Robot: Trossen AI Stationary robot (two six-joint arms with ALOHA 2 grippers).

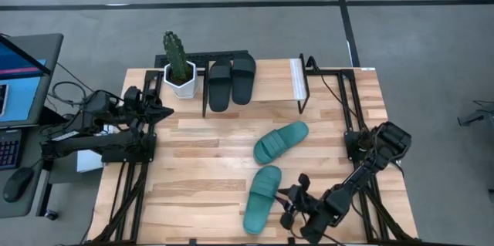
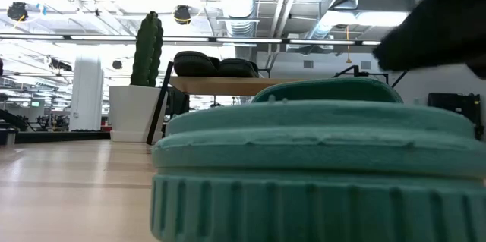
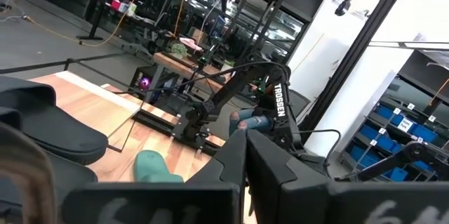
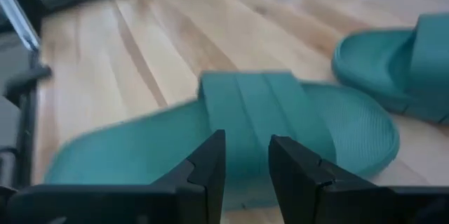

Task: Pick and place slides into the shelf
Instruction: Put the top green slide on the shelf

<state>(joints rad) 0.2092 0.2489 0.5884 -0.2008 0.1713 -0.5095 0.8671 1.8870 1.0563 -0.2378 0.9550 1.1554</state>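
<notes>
Tabletop (image 1: 201,161): slide (image 1: 261,199) beside end effector (image 1: 292,203).

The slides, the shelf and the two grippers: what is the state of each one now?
Black slides: both on the shelf, side by side.
Teal slide near the right gripper: flat on the table, not held.
Other teal slide: flat on the table, free.
Shelf: right part unfilled.
Right gripper: partly open, at the near slide's strap.
Left gripper: shut, waiting beside the cactus.
</notes>
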